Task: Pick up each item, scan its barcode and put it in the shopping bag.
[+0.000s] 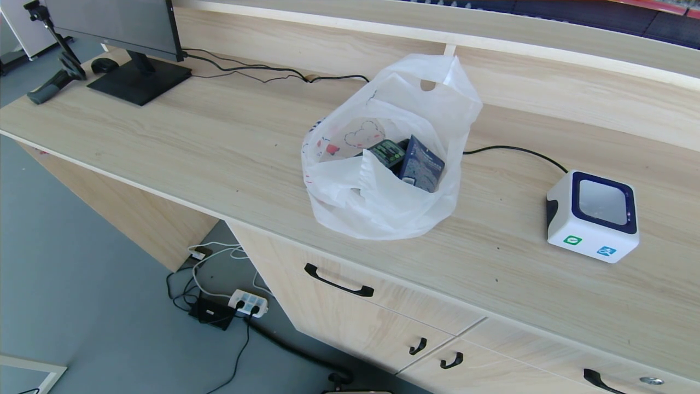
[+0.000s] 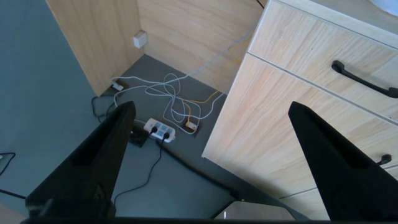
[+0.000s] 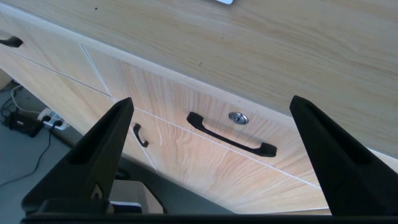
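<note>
Wooden tabletop (image 1: pixel 164 148) across the head view, drawer fronts (image 1: pixel 383 306) below; black monitor (image 1: pixel 117 24) at far left; white shopping bag (image 1: pixel 383 213) standing open mid-tabletop near the front edge; white barcode scanner (image 1: pixel 593 221) well apart on its right; left hand (image 2: pixel 210 106) low beside the drawers, fingers spread wide, holding nothing; right hand (image 3: pixel 211 99) before a drawer handle (image 3: pixel 231 134), equally wide, empty; dark blue box (image 1: pixel 421 164) and black-and-green item (image 1: pixel 386 151) side by side inside the bag.
</note>
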`<state>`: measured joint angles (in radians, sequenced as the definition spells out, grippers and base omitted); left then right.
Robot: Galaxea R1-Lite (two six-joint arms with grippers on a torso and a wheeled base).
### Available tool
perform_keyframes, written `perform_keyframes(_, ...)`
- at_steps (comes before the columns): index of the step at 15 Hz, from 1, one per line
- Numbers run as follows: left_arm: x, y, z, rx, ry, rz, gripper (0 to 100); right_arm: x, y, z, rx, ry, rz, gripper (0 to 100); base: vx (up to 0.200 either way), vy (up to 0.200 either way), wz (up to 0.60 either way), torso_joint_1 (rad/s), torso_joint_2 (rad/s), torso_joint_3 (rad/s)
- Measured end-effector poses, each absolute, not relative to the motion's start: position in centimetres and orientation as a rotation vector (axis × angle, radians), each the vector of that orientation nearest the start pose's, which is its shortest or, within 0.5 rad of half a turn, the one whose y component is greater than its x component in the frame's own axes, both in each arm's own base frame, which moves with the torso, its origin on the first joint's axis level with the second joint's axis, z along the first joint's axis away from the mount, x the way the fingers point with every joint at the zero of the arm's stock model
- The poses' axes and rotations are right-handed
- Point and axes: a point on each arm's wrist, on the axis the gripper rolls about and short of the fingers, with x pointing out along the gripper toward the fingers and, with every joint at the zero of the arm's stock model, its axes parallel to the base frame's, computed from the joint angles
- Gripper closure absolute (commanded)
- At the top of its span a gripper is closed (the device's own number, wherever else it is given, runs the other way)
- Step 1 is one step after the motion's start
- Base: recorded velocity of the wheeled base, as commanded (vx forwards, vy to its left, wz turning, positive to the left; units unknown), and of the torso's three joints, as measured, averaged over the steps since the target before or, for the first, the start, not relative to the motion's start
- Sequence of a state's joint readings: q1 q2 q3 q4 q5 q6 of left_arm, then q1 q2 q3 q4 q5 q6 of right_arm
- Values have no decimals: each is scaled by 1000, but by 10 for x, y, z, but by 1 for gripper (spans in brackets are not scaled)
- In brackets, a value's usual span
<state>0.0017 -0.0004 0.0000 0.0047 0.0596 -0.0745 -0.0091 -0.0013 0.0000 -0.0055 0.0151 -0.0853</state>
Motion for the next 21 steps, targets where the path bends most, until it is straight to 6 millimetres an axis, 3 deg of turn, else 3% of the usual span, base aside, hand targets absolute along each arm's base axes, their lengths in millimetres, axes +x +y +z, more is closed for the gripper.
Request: perform_keyframes(21, -23, 1, 75, -74, 2, 60, 0, -23, 1, 76, -90, -8, 6, 0, 0, 0, 0, 0, 0, 0)
